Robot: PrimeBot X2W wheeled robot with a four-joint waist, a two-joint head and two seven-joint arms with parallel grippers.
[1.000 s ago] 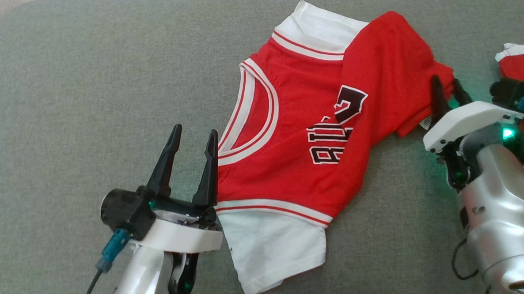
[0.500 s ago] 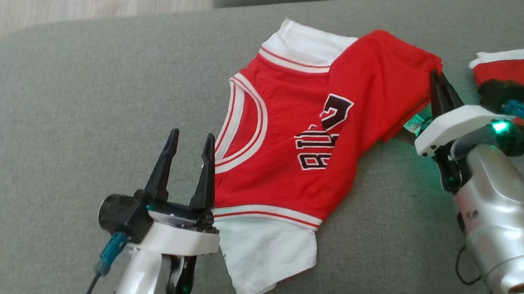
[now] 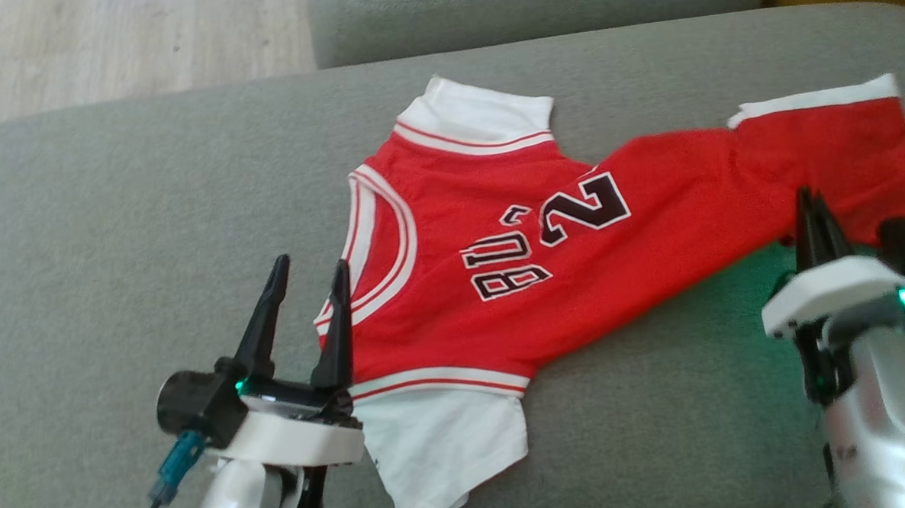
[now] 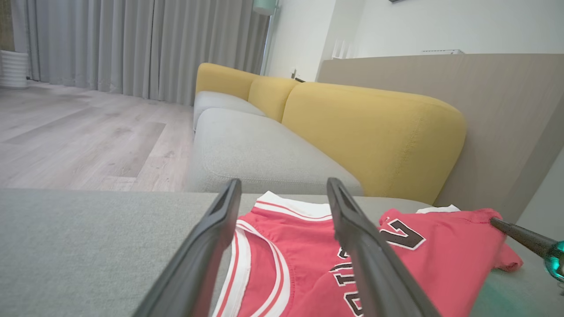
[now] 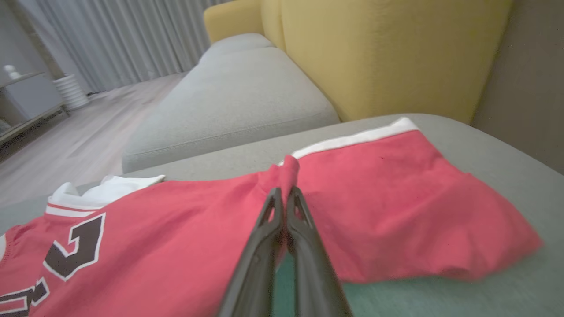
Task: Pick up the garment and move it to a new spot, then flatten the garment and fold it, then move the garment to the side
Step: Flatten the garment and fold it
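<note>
The garment (image 3: 499,282) is a red jersey with white sleeves, white trim and dark lettering. It lies spread on the grey seat cushion (image 3: 115,223). My right gripper (image 3: 810,196) is shut on a fold of the jersey's red cloth at its right end. In the right wrist view the closed gripper (image 5: 284,193) pinches that raised fold of the garment (image 5: 176,246). My left gripper (image 3: 308,266) stands open at the jersey's collar side, holding nothing. In the left wrist view the open gripper (image 4: 284,187) frames the garment (image 4: 308,264).
A red stretch with a white band (image 3: 837,138) lies at the far right; I cannot tell whether it belongs to the jersey. Wooden floor (image 3: 107,48) lies beyond the cushion's rounded far edge. Another grey seat (image 4: 264,149) and a yellow backrest (image 4: 374,132) stand behind.
The head camera has tilted upward. My right gripper shut on the jersey's edge and drew it right, unfolding the turned-over part so the 2 shows whole. The left gripper stays open.
</note>
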